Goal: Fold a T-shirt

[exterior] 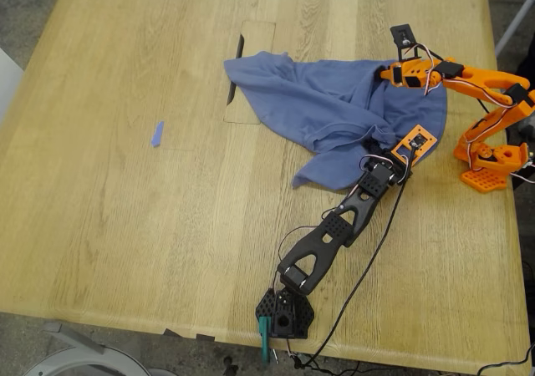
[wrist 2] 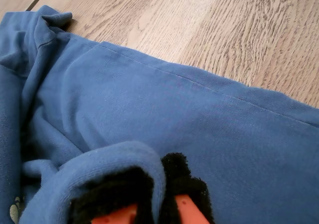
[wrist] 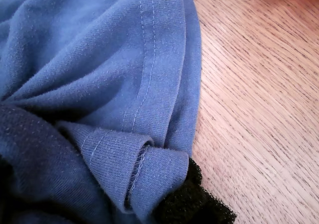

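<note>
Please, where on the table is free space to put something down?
The table is bare in the exterior view's left half, apart from a small purple strip. Wood is also free between the black arm and the orange arm's base. It is crowded around the T-shirt, where both grippers work.

A workshop or lab: two 3D-printed arms (exterior: pixel 334 226) clamp to a wooden table (exterior: pixel 125 226), loose cables (exterior: pixel 368 276) trailing, over concrete floor (exterior: pixel 25 0).

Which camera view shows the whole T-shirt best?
The exterior view: the whole crumpled T-shirt lies there on the table. The first and second wrist views show only close patches of hem and fabric.
</note>
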You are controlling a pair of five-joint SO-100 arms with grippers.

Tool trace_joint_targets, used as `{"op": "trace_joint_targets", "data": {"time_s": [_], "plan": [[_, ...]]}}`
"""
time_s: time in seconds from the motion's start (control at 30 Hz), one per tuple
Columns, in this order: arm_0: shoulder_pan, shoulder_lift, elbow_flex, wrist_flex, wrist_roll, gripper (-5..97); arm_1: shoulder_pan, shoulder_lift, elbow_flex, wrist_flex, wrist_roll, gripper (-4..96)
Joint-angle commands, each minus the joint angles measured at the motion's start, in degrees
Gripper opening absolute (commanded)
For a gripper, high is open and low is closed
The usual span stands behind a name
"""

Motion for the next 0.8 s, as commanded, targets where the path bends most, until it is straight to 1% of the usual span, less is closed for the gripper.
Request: {"op": "trace_joint_targets", "data": {"time_s": [0.0, 0.23, 0.3, 0.43, 0.6, 0.77], "plan": [[0.6, 0.0, 0.4, -1.3, 1.3, 55, -0.6, 1.6, -0.8, -0.2, -0.1, 0.0], [1.8, -2.1, 0.4, -1.4, 2.6, 53, 0.1, 1.6, -1.0, -0.4, -0.1, 0.0], [1.5, -2.5, 0.4, -1.5, 3.3, 51, 0.1, 1.6, -1.0, -0.4, -0.1, 0.0], [0.6, -2.9, 0.4, -0.7, 3.1, 48, -0.1, 1.9, -1.1, -0.4, -0.1, 0.0], [-0.3, -3.7, 0.4, 0.5, 3.3, 38, 0.0, 3.0, -1.1, 0.4, -0.1, 0.0], [-0.5, -4.5, 0.3, 1.3, 3.0, 31, 0.2, 4.1, -0.9, 1.1, -0.1, 0.0]]}}
